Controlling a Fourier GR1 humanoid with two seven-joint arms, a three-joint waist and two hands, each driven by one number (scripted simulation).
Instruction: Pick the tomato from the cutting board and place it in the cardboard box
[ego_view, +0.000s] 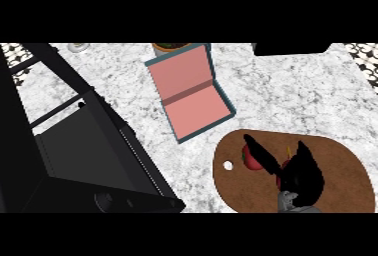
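The tomato (252, 161) sits on the left part of the cutting board (341, 176), near the board's small hole, on the side facing the cardboard box (190, 92). From the head view we see only the right hand (299, 175), coming up from the lower edge. The tomato lies just left of its palm. The hand is spread, its fingers (260, 149) straight rather than curled. One of them reaches across the tomato's top and half hides it. We cannot tell whether that finger touches the fruit, and nothing is grasped yet. The box lies open on the bench (295, 90), up and to the left of the board and apart from it. We judge the lift will carry that way. The left hand does not show.
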